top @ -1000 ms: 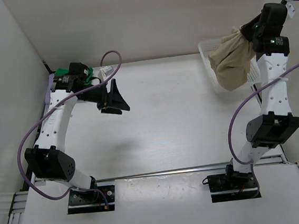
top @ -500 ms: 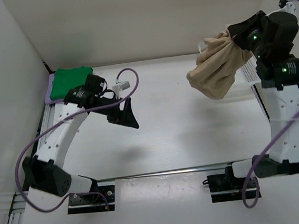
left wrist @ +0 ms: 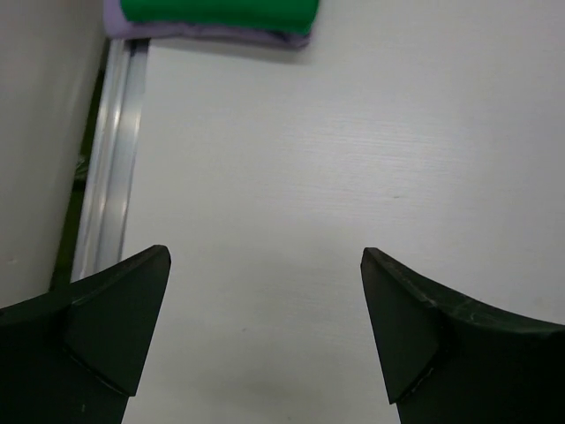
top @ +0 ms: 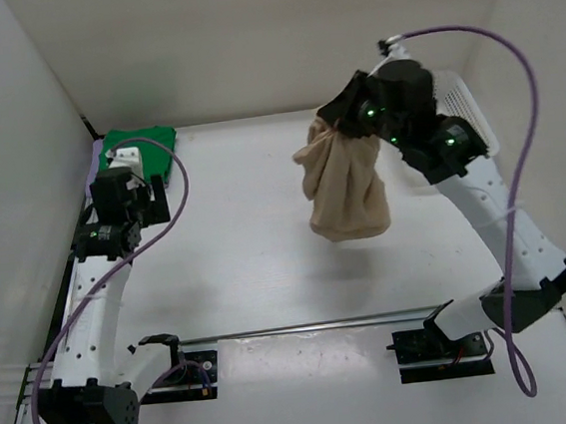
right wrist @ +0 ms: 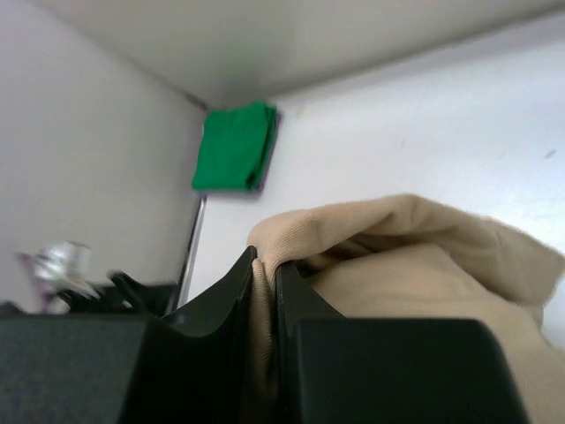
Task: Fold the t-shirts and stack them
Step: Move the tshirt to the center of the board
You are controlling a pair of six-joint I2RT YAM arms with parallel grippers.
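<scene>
A beige t-shirt [top: 344,191] hangs bunched in the air above the middle of the table, and my right gripper [top: 338,118] is shut on its top edge. The right wrist view shows beige cloth [right wrist: 415,256] pinched between the two fingers of the right gripper [right wrist: 265,261]. A folded green t-shirt [top: 139,145] lies on a folded lavender t-shirt [top: 94,162] in the far left corner. The left wrist view shows the green one [left wrist: 221,11] over the lavender edge [left wrist: 212,34]. My left gripper [left wrist: 265,291] is open over bare table, short of that stack; in the top view the left gripper [top: 151,200] is at the left side.
A white mesh basket [top: 465,104] stands at the far right, partly behind the right arm. A metal rail [left wrist: 110,168] runs along the table's left edge beside the wall. Walls close in the left, back and right sides.
The right arm has swung the beige t-shirt left, from above the basket to over the table's middle. The left arm has drawn back toward the left side.
</scene>
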